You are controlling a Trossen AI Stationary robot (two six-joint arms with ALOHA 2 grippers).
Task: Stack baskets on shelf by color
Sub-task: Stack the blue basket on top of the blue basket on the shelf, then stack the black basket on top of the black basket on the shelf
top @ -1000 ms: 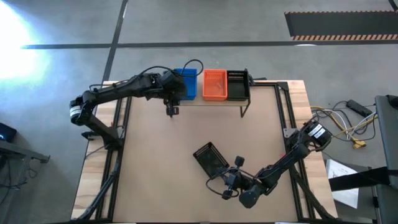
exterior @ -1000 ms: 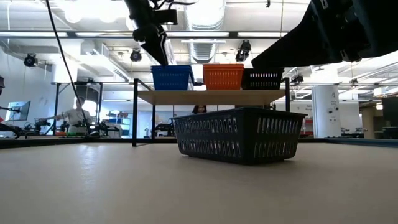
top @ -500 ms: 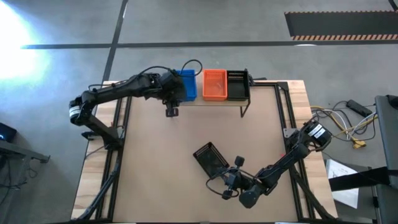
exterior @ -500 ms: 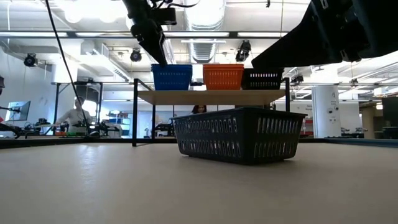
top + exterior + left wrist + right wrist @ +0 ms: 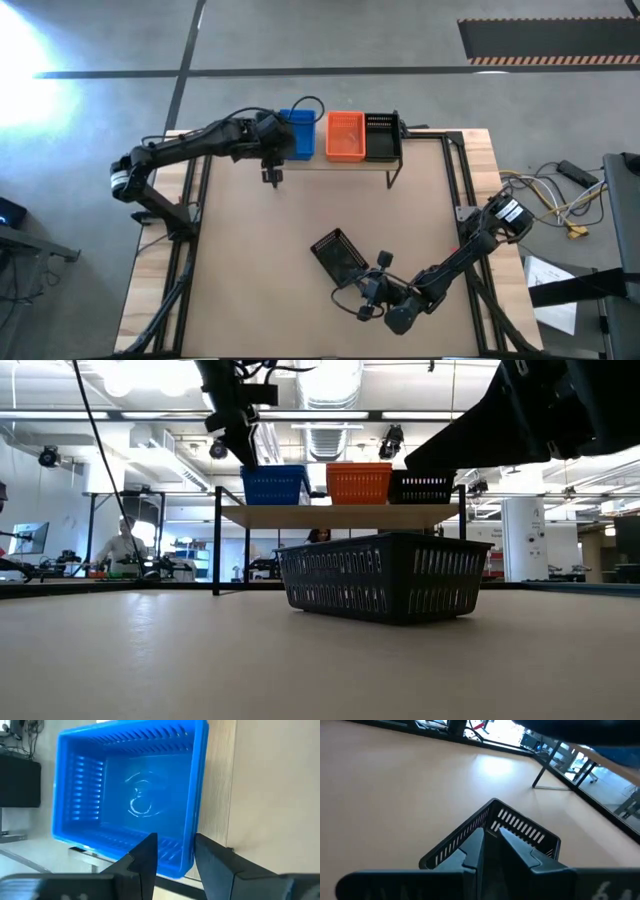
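The shelf [image 5: 345, 164] [image 5: 340, 515] stands at the table's far edge. On its top sit a blue basket [image 5: 298, 136] [image 5: 275, 485] [image 5: 135, 795], an orange basket [image 5: 345, 135] [image 5: 359, 483] and a black basket [image 5: 382, 137] [image 5: 421, 487], side by side. Another black basket [image 5: 340, 255] [image 5: 385, 575] [image 5: 520, 827] rests by its bottom on the tabletop. My left gripper [image 5: 272, 177] [image 5: 242, 450] [image 5: 175, 840] hangs open, raised beside the blue basket's left near corner. My right gripper [image 5: 362, 283] [image 5: 491, 832] is shut and hovers above the near right corner of the basket on the table.
The shelf's thin black legs [image 5: 391, 178] [image 5: 216, 550] stand on the far part of the table. Bare tabletop [image 5: 260, 260] lies left of the loose black basket. A person [image 5: 122, 548] sits in the room beyond the table's far left.
My left gripper has drifted a little toward the table's left and far edge, away from the blue basket, and has tipped more upright. The right arm and all baskets have kept still.
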